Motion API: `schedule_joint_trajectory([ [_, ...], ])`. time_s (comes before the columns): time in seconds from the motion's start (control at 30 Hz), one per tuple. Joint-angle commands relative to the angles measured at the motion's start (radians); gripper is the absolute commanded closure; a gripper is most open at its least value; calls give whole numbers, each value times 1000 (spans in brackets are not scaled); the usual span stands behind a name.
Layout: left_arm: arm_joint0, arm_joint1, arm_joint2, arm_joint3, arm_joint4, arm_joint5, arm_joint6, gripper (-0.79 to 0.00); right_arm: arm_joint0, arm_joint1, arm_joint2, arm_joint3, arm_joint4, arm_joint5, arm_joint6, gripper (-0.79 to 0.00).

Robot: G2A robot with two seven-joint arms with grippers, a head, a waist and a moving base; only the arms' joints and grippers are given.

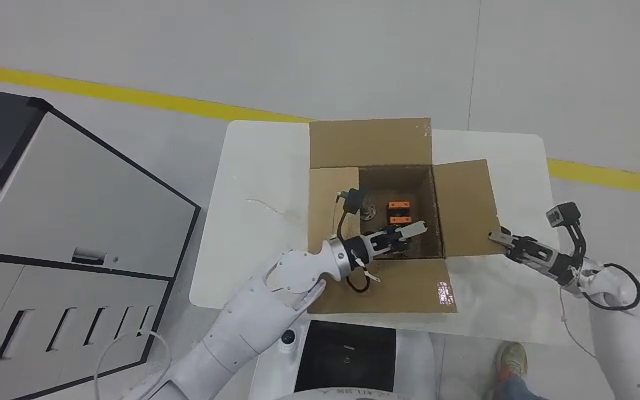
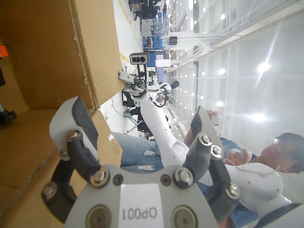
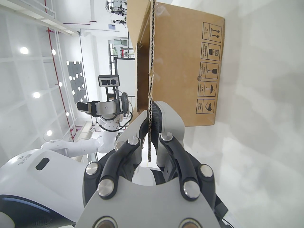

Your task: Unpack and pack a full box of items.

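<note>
Right wrist view: your right gripper (image 3: pixel 150 116) pinches the flap (image 3: pixel 152 48); pull harder and it may tear (left gripper (image 2: pixel 139 111) gapes wide).

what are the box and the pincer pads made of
The box: corrugated cardboard, matte brown; the fluted layer shows along the edge of the flap that the right pincer clamps. The pads: dark and ribbed, probably rubber; the finger shells look like smooth grey plastic.
</note>
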Motion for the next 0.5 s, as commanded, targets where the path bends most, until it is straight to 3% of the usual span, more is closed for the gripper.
schedule_joint_trajectory([
  [0.0, 1, 0, -2, -1, 0, 0, 0, -785, 7, 4, -6, 20, -7, -3, -3, -785],
  [0.23, 6, 4, -18, 3, -5, 0, 5, -785, 40, 7, -6, 102, 13, -58, -74, -785],
  [0.37, 13, 9, -36, -6, -5, 3, 2, -785, 60, 14, 58, 90, 131, -42, -103, -785],
  [0.47, 20, 13, -54, -17, -6, 4, 2, -785, 53, 17, 128, 15, 335, 16, -64, -785],
])
